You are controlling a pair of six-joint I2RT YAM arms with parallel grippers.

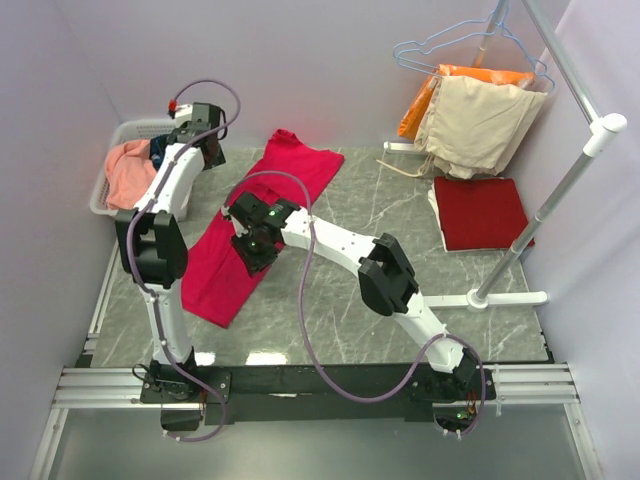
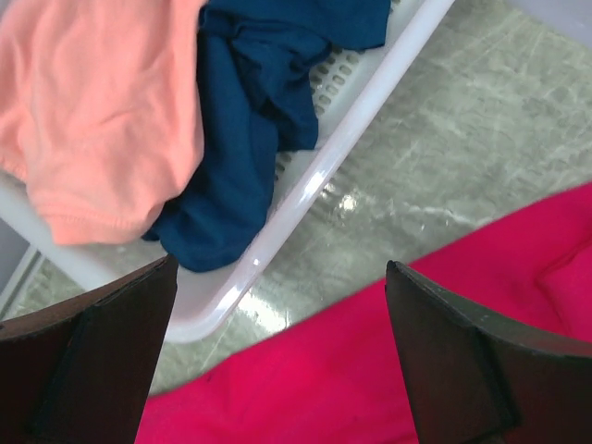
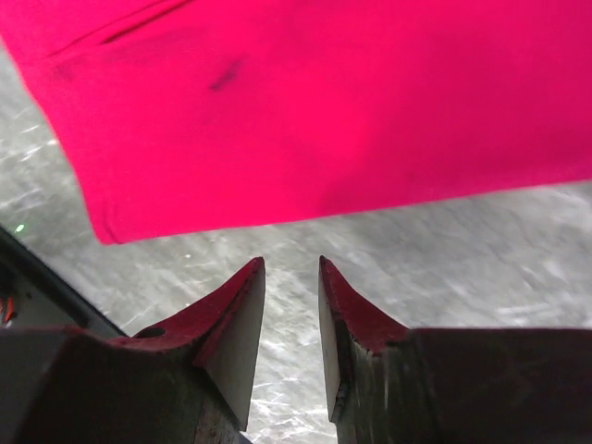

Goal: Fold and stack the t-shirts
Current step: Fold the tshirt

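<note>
A bright crimson t-shirt (image 1: 262, 215) lies flat and diagonal on the marble table. My right gripper (image 1: 255, 250) hovers over its middle. In the right wrist view the right gripper (image 3: 290, 261) is open by a narrow gap with only bare table between the fingers, and the crimson t-shirt's (image 3: 324, 111) edge lies just ahead. My left gripper (image 1: 207, 142) is by the basket. It (image 2: 280, 264) stands wide open and empty over the basket's rim and the crimson t-shirt (image 2: 370, 370). A salmon-pink t-shirt (image 2: 102, 111) and a teal-blue t-shirt (image 2: 250, 120) lie crumpled in the basket. A darker red t-shirt (image 1: 480, 212) lies folded at the right.
The white laundry basket (image 1: 103, 192) sits at the table's far left corner. Beige (image 1: 480, 125) and orange (image 1: 425, 100) bags are below empty wire hangers at the back right. A white rack pole (image 1: 545, 215) and its foot stand beside the folded shirt.
</note>
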